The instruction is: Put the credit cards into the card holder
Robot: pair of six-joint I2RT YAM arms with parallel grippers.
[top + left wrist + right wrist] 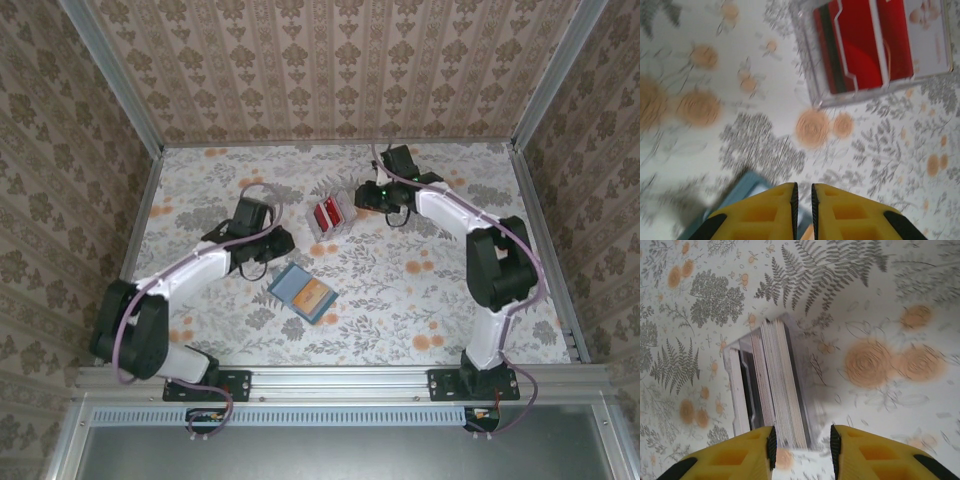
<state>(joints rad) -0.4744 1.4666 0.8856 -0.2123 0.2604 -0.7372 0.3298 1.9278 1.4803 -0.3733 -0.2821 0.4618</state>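
Floral-print tabletop first. The small teal-blue bifold wallet lies open about mid-table, a bit toward the near edge, with an orange pocket facing up. The clear plastic card tray sits past it toward the far edge, well apart from the wallet. The thin red plastic cards with white markings are still standing on edge in that tray, packed like a little deck, so nothing's been transferred yet.

The right gripper hangs just to the right of the tray with its yellow fingers spread. From its wrist cam the stack's end lines up in the gap, but I can't tell if it's touching. The left gripper sits between tray and wallet, fingers pinched almost together with nothing in them.

My take on the pick:
- The cards are tight together, so aim to take just one by its top edge, not a clump.
- Keep the fingers square to the card faces.
- Lift straight up so the light tray doesn't come along.
- The left arm could pin the wallet for the insert.
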